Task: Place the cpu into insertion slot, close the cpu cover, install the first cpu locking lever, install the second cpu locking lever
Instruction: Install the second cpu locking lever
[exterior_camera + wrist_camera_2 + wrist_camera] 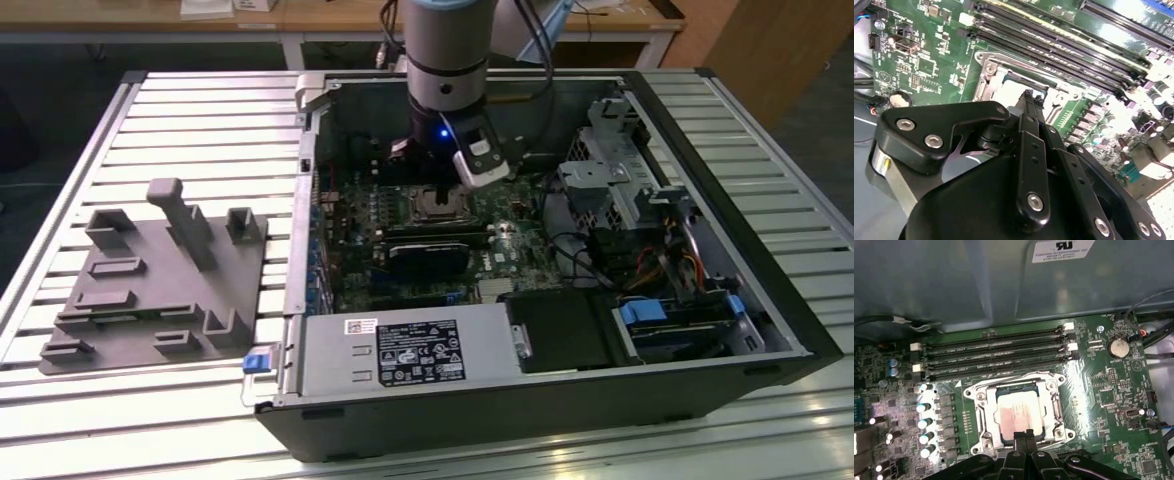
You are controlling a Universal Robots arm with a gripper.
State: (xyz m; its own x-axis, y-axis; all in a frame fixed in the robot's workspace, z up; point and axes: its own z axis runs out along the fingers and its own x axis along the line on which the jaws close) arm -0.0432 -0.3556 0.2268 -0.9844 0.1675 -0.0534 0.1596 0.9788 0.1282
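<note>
The cpu [1016,415], a pale silvery square chip, lies flat in the insertion slot [1021,387], of which just a dark strip shows at the chip's edge. The cpu cover [1054,402], a silvery metal frame, lies down around the chip. My gripper [1024,436] is shut with nothing between its black fingers, its tips just above the chip's near edge. In the second wrist view the gripper [1029,97] points down at the cpu [1009,92] inside the cover [986,75]. In the exterior view the gripper [434,172] hangs over the cpu [434,205]. I cannot tell how the locking levers stand.
Long black memory slots [994,357] run beside the socket, with capacitors [924,407] and a coin battery [1117,346] nearby. The case holds a grey power supply box [400,350], a black heatsink block [434,250] and a drive cage [614,170]. A grey fixture [154,280] lies on the slatted table.
</note>
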